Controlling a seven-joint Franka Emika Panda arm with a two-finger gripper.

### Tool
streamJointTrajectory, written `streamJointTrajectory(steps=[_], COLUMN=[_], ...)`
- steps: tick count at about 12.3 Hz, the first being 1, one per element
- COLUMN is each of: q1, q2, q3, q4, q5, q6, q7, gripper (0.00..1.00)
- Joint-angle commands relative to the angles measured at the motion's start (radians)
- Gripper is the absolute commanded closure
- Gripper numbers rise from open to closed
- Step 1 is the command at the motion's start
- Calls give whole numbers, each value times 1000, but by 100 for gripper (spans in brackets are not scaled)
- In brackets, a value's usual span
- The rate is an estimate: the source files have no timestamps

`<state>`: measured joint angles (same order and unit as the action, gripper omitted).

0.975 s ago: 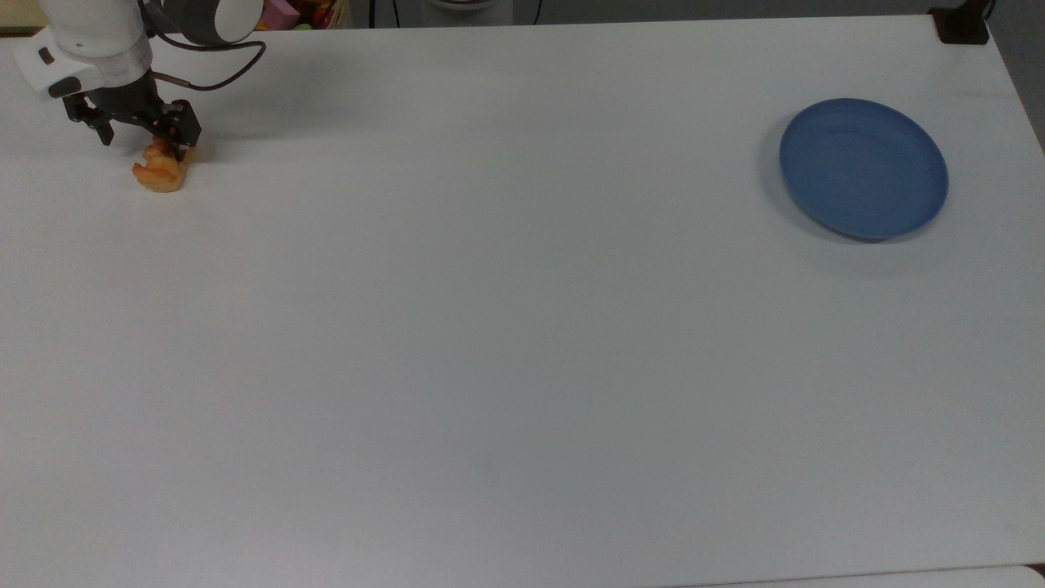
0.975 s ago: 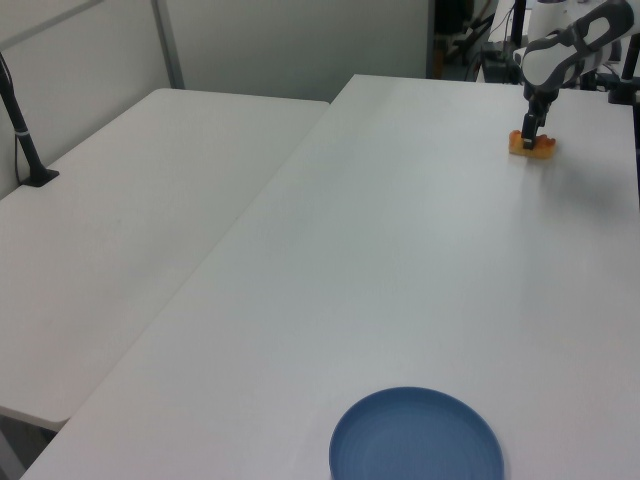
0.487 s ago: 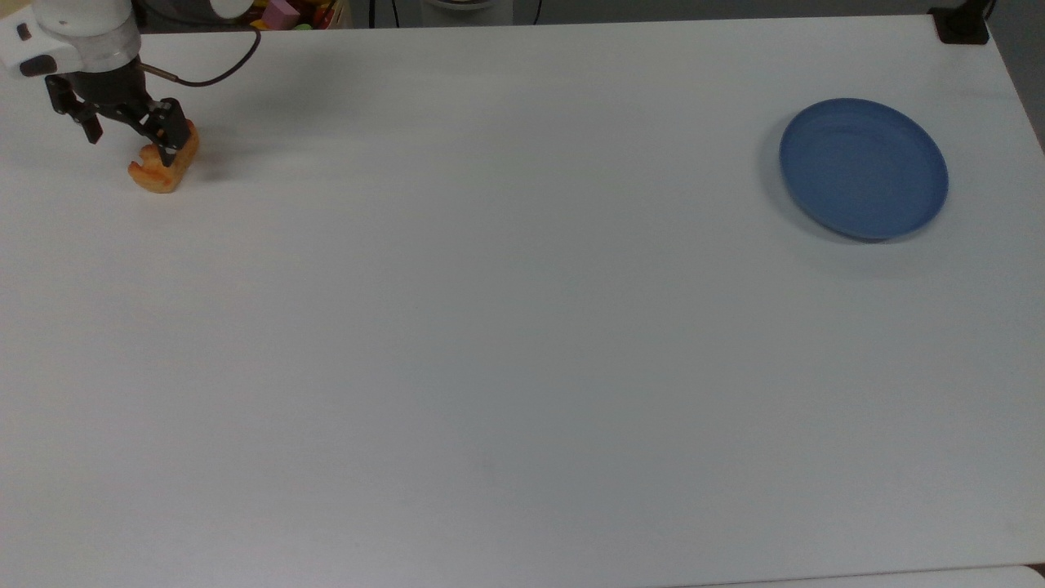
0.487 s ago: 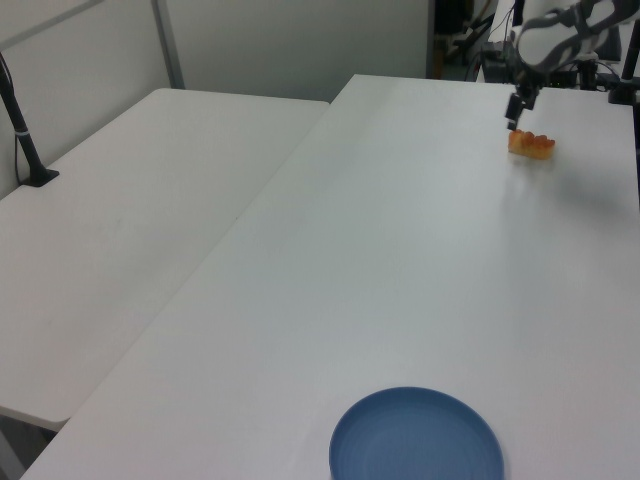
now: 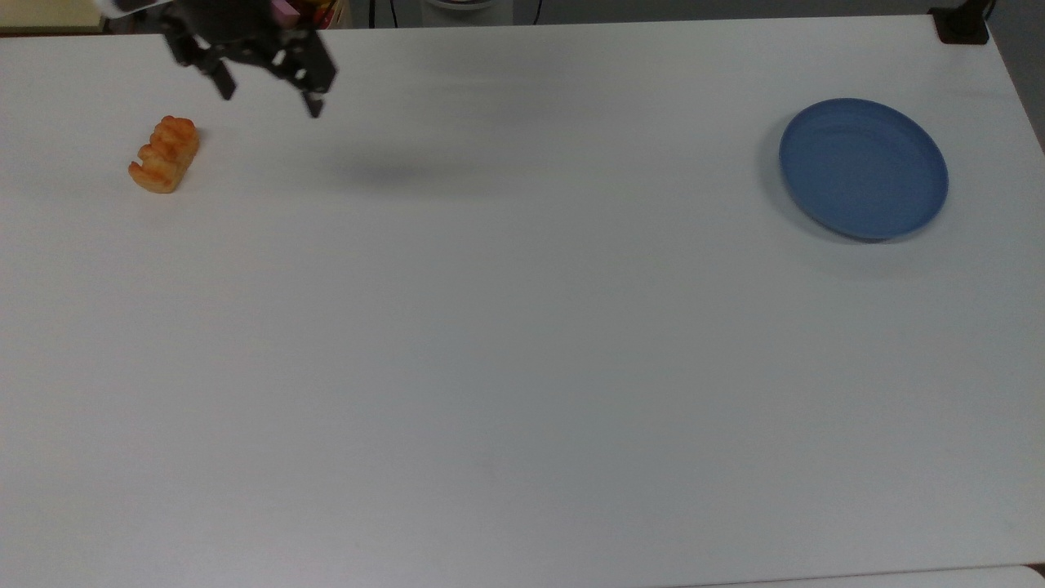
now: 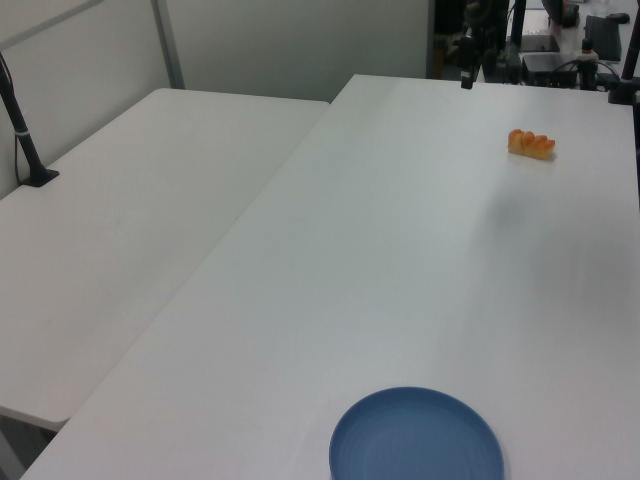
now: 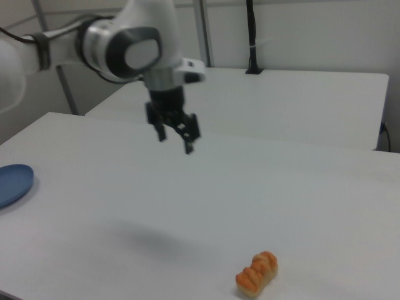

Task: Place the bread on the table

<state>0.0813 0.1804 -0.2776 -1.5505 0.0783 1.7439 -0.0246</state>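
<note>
The bread (image 5: 163,153), a small ridged golden-orange roll, lies by itself on the white table (image 5: 490,343) near the top view's far left. It also lies on the table in the left view (image 6: 531,144) and in the right view (image 7: 257,273). My gripper (image 5: 269,96) hangs open and empty well above the table, to the right of the bread in the top view and apart from it. In the right view the gripper (image 7: 175,142) hovers high, up and to the left of the bread, with its fingers spread.
A round blue plate (image 5: 864,167) with nothing on it sits at the top view's right, far from the bread. A second white table (image 6: 130,200) adjoins on the left view's left, with a black clamped post (image 6: 25,140). A black mount (image 5: 963,24) sits at the top view's far right corner.
The gripper has let go of the bread, risen and swung toward the top view's right. The bread stays where it was set on the table.
</note>
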Motion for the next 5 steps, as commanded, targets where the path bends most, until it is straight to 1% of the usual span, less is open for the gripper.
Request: streamJointTrajectory(steps=[1,2,3,5], q1=[-23,-35,-41,-41], q2=[-32,-38,-39,-41], q3=[202,246,258,258], q4=[1,1,3,3], q5=[-115,-138,-137,-127], q6=[-70,-73,-72,-70], q7=[151,181,181,189], gripper=[0,0,0,0])
